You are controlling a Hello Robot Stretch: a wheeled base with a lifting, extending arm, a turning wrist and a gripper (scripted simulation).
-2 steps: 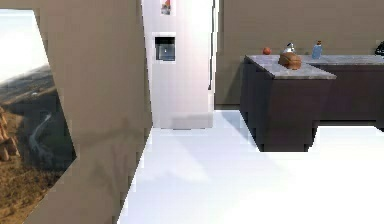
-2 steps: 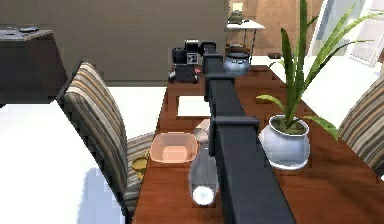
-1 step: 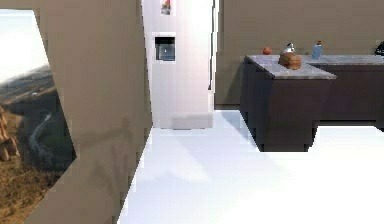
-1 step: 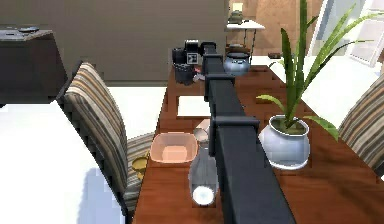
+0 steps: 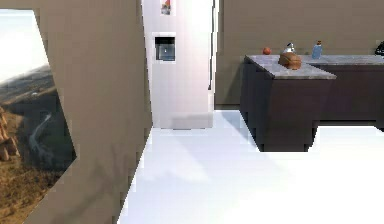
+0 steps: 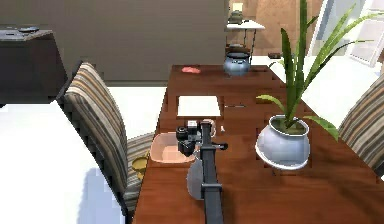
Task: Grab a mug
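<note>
- Hunting the mug: my best candidate is a grey rounded shape [image 6: 194,178] on the table [image 6: 250,192], left of the potted plant [image 6: 283,140] and tight against my arm [image 6: 211,175]. I can't confirm it's a mug.
- Gripper [image 6: 186,136] sits left of the plant, with a tan dish [image 6: 163,152] behind it; can't tell whether it's grasping anything.
- Approach step, I'd judge. Next move calls for drawing the arm in and lining up.
- Beyond the plant: white sheet [image 6: 198,105], bluish pot [image 6: 237,64].
- Striped chair [image 6: 95,110], far left of the plant, crowds that side.

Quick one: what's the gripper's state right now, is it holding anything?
Gripper: cannot be told whether it holds anything, because its far end lies against a pinkish-tan dish on the wooden table.
</note>
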